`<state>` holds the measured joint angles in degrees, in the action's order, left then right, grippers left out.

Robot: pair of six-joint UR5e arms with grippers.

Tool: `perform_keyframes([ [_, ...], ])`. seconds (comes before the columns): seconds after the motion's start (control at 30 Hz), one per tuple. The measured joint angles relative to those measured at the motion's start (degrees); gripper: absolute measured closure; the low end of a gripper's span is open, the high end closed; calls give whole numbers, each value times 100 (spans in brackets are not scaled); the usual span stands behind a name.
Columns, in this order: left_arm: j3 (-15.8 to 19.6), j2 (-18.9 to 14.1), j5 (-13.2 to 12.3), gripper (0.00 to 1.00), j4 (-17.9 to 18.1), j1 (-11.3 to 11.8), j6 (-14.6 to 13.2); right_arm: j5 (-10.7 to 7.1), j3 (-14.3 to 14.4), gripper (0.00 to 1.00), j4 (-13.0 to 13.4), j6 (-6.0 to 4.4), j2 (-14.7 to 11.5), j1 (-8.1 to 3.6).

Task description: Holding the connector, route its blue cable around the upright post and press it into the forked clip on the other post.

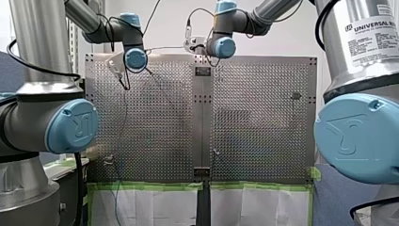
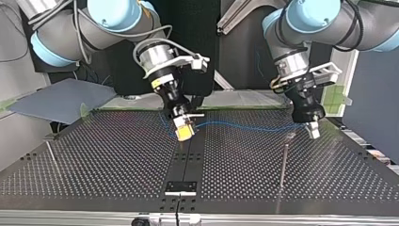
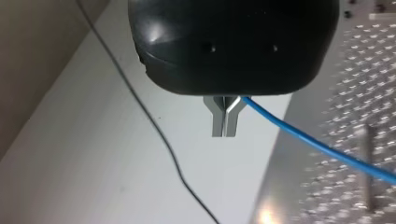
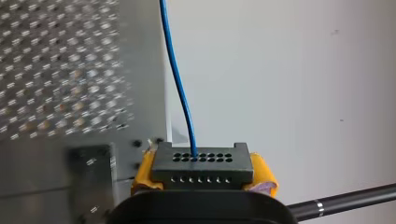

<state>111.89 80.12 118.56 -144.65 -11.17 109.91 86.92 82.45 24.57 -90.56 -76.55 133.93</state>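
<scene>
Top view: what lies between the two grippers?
The blue cable spans from the connector in my right gripper to my left gripper; the top view shows it.

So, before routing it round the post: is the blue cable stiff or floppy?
Probably floppy: the blue cable waves loosely between the connector in my right gripper and my left gripper. Likely light, being so thin. It may slip through the narrow metal fingers.
</scene>
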Motion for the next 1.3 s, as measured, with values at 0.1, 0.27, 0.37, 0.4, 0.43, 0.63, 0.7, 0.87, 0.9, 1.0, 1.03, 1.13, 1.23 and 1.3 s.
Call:
perform_keyframes([
  [0.1, -149, -32, -147, 95, -151, 148, 8, -42, -88, 99, 83, -118, 7, -1],
  [0.27, -439, 106, -435, 95, -439, 437, 98, -128, -241, 99, 172, -263, 63, -2],
  [0.37, -617, 255, -613, 95, -617, 615, 131, -157, -349, 99, 147, -288, 141, -3],
  [0.4, -665, 302, -664, 95, -669, 665, 135, -162, -387, 99, 132, -291, 173, -2],
  [0.43, -714, 347, -712, 95, -715, 713, 138, -166, -425, 99, 116, -293, 203, -2],
  [0.63, -1000, 628, -997, 93, -1002, 998, 219, -174, -677, 99, 16, -297, 430, -2],
  [0.7, -1092, 719, -1088, 93, -1091, 1074, 241, -174, -782, 99, -16, -297, 523, -2],
  [0.87, -1314, 935, -1308, 93, -1313, 1181, 292, -175, -1037, 99, -130, -293, 771, -3],
  [0.9, -1353, 962, -1343, 93, -1353, 1194, 295, -175, -1080, 99, -145, -292, 813, -3],
  [1.0, -1493, 1011, -1447, 93, -1426, 1240, 305, -175, -1174, 99, -153, -289, 949, -3],
  [1.03, -1540, 1023, -1483, 91, -1437, 1253, 308, -175, -1188, 99, -147, -290, 982, -4],
  [1.13, -1710, 1087, -1596, 91, -1471, 1292, 316, -175, -1214, 99, -115, -294, 1069, -14],
  [1.23, -1865, 1193, -1670, 91, -1505, 1328, 318, -178, -1239, 99, -107, -295, 1152, -34],
  [1.3, -1960, 1253, -1700, 91, -1516, 1353, 319, -187, -1254, 99, -100, -293, 1201, -51],
])
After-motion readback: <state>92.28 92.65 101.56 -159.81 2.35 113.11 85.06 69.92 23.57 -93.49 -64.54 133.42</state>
